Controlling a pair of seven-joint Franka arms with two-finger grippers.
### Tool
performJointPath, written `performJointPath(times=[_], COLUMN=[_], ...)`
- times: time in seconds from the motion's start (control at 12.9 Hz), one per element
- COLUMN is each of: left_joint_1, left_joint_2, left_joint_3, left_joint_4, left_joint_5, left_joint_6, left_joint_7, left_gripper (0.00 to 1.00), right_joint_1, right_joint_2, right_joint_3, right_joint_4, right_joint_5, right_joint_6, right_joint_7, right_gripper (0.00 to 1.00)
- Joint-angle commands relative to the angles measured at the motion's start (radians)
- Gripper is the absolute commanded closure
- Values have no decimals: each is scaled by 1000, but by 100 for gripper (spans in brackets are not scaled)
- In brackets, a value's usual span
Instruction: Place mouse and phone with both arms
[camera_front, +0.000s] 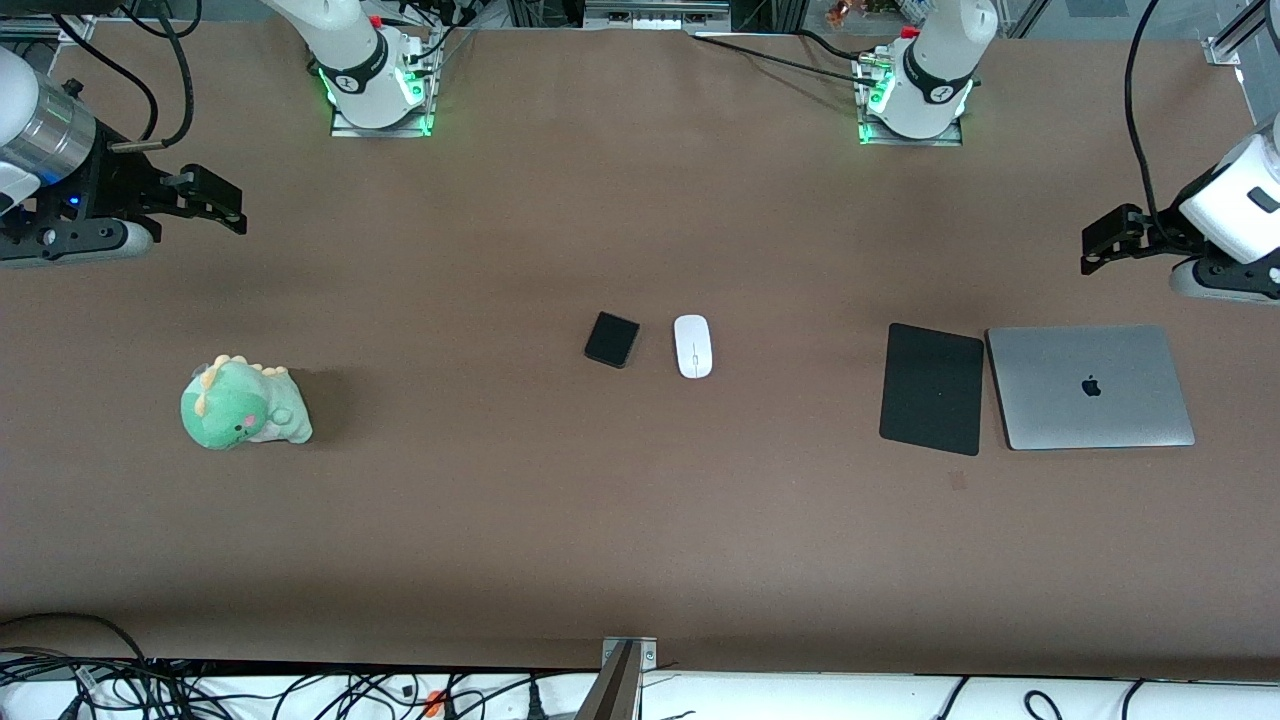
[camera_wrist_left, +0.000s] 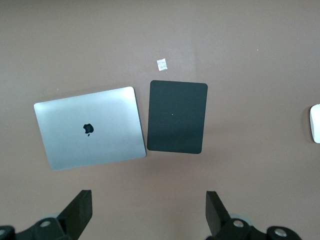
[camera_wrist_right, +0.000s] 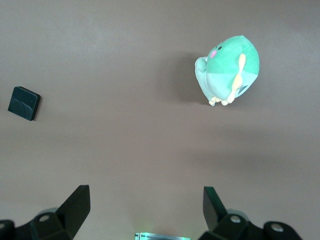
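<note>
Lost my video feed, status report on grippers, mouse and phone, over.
Left gripper and right gripper open, empty, high at table ends. Mouse and phone side by side mid-table, untouched. Nothing in the way.

From my station I saw a plain brown table (camera_front: 640, 520). The mouse (camera_front: 693, 346) was glossy white with a thin grey line down its middle; at its nine o'clock the phone (camera_front: 611, 339) was solid black. The mouse pad (camera_front: 932, 388) was matte black, and at its three o'clock the laptop (camera_front: 1090, 386) was silver with a black apple logo. The plush dinosaur (camera_front: 243, 404) was mint green with yellow spikes and a pink cheek. Both arm bases glowed green.
</note>
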Motion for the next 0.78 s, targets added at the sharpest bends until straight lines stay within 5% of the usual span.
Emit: performJointPath(times=[0.0, 0.39, 0.7], left_joint_1=[-9, -102, -171], left_joint_2=[12, 112, 201], left_joint_3=[-45, -137, -221], left_joint_4=[-20, -22, -60], left_joint_5=[-17, -33, -34], left_joint_6=[-5, 51, 238], left_joint_7=[-75, -210, -468], left_gripper=[0, 0, 0], right_joint_1=[-15, -15, -15], right_joint_2=[5, 8, 9], right_joint_3=[10, 9, 9], right_joint_4=[8, 9, 8], right_joint_5=[7, 6, 6], right_joint_6=[2, 2, 6], right_joint_7=[-15, -16, -16], right_gripper=[0, 0, 0])
